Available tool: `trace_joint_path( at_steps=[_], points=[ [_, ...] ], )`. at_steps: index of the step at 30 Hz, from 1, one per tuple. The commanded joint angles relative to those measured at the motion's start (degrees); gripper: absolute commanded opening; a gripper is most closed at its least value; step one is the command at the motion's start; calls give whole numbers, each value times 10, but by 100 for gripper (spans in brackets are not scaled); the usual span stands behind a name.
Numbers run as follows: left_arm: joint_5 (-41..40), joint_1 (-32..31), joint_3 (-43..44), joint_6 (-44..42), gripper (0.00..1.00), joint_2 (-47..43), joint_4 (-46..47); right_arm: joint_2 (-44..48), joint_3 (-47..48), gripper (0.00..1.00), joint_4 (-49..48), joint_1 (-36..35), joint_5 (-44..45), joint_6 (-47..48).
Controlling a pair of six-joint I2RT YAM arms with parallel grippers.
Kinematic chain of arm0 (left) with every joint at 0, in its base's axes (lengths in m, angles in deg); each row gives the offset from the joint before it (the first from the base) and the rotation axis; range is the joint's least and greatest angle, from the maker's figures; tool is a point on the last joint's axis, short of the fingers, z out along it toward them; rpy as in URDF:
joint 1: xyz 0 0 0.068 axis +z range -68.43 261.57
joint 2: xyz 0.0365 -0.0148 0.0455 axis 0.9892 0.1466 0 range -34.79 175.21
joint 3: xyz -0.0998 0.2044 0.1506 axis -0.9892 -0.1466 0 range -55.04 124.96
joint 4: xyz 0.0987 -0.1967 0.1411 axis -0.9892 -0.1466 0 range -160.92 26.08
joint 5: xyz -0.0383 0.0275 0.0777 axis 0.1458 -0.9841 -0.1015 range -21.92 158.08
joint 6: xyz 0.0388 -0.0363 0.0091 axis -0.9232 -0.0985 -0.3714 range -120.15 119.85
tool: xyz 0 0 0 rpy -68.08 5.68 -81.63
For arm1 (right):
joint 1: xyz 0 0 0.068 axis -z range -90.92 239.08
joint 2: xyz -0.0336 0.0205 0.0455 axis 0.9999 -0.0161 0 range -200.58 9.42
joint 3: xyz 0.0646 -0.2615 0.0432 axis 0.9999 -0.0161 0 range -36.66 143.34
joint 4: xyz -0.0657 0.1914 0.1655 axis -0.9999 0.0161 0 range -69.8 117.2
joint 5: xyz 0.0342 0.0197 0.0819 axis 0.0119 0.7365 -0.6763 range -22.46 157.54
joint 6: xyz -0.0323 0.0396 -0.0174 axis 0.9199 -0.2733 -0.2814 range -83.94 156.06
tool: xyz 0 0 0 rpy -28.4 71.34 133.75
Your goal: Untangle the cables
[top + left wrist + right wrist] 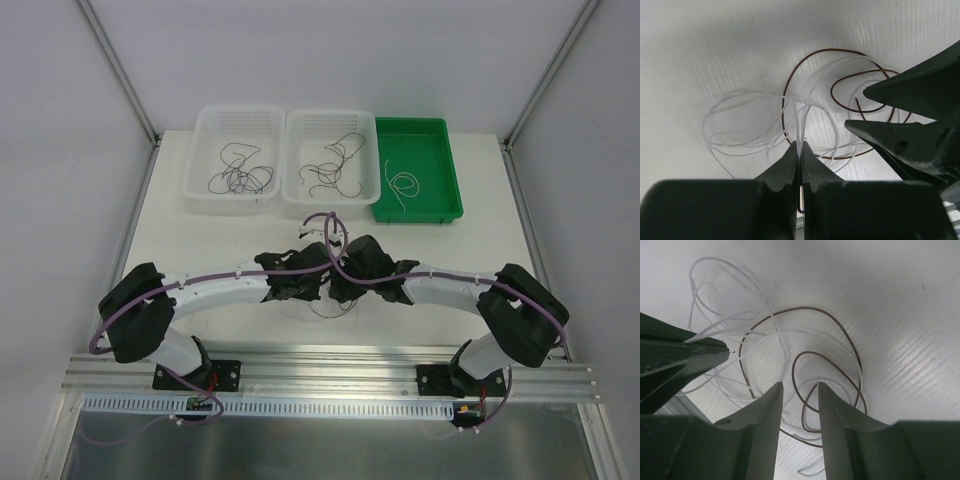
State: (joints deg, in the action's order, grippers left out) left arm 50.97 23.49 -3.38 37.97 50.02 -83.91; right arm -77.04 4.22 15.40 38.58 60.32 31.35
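Note:
A tangle of a white cable [740, 93] and a brown cable [832, 50] lies on the white table between both grippers. In the top view it is mostly hidden under them, with thin strands [326, 312] showing. My left gripper [800, 145] is shut on strands of the white cable, its tips just above the table. My right gripper [800, 386] is open over the tangle, with a loop of the brown cable [805, 308] between its jaws and the white cable [730, 263] beyond. The grippers [305, 280] [347, 280] face each other closely.
At the back stand two white baskets [205, 195] [293, 196], each holding dark thin cables. A green tray [448, 210] with one white cable is to their right. Purple arm cables [330, 235] arch above the grippers. A metal rail [330, 365] runs along the near edge.

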Motion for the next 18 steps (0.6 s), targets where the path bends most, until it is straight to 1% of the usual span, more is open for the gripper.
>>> trace_joint_path(
  at_steps=[1, 2, 4, 5, 7, 8, 12, 13, 14, 15, 16, 17, 18],
  points=[
    [-5, -8, -2, -4, 0, -26, 15, -17, 17, 37, -21, 1, -26, 17],
    [-7, -8, -3, -4, 0, -26, 14, -18, 17, 31, -21, 1, -27, 17],
    [-14, -7, -7, -7, 0, -28, 14, -6, 10, 23, -21, 0, -27, 18],
    [-17, -7, -9, -7, 0, -29, 14, 1, 6, 14, -21, 1, -24, 19],
    [-24, -5, -18, -8, 0, -33, 14, 37, 0, 6, -11, 1, -10, 22],
    [-28, -3, -23, -8, 0, -38, 14, 53, -1, 1, 9, 3, -3, 25],
    [-29, 28, -63, 1, 0, -62, 14, 152, -7, 1, 78, 15, 40, 35],
    [-29, 46, -72, 2, 0, -75, 13, 204, -8, 1, 109, 24, 55, 37],
    [-28, 56, -81, 3, 0, -84, 13, 228, -7, 1, 127, 30, 66, 39],
    [-28, 65, -99, 5, 0, -92, 14, 256, -5, 1, 146, 36, 98, 39],
    [-25, 77, -108, 9, 0, -100, 14, 306, 1, 1, 186, 52, 112, 39],
    [-22, 96, -117, 10, 0, -118, 14, 336, 4, 1, 206, 61, 124, 40],
    [-21, 108, -135, 12, 0, -128, 14, 360, 9, 1, 225, 71, 155, 40]
  ],
)
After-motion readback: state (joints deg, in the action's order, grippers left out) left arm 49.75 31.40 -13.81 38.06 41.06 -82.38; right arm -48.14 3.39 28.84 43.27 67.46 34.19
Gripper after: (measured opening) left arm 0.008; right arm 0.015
